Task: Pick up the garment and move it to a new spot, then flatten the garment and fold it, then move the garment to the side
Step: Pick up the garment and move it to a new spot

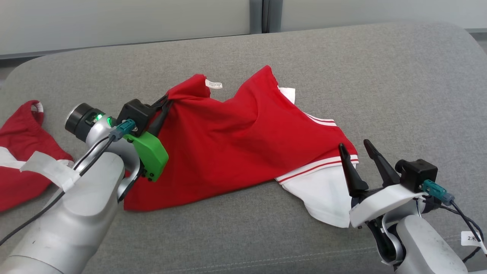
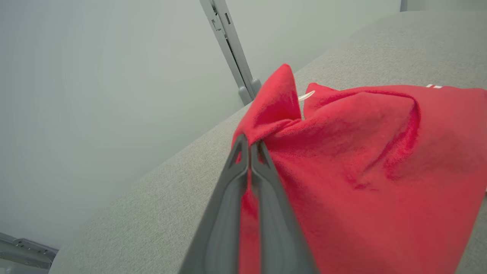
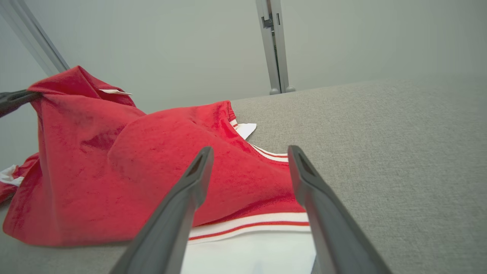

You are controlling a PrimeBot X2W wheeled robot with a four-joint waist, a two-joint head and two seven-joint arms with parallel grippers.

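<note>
At the far left lies a second red cloth (image 1: 19, 152), apart from the work; best left alone. Next, the left gripper (image 1: 166, 100) is clamped on the garment (image 1: 228, 144). In the left wrist view its fingers (image 2: 228, 198) meet tip to tip with a red fold pinched between them, and the fabric rises to a peak there. The garment sprawls crumpled across the middle of the grey cushion (image 1: 380, 76). Its near edge lies flat on the surface, and a white tag (image 1: 214, 84) shows at the top ridge. Toward the right it ends in a striped trim (image 1: 319, 166) and a white panel (image 1: 323, 201). The right gripper (image 1: 354, 144) hovers just beside that trim, jaws apart, holding nothing.

The step in hand looks like the pick-up for the move. The left pinch seems thin and taken at an edge, so a slow, straight lift would guard against slipping. A one-sided lift would likely let the far end drag and bunch. It would be better for the right gripper to come down onto the trim, close firmly, and rise level with the left. Keeping the two well spread should let the fabric hang taut and land nearly flat, which eases the flattening to come.
</note>
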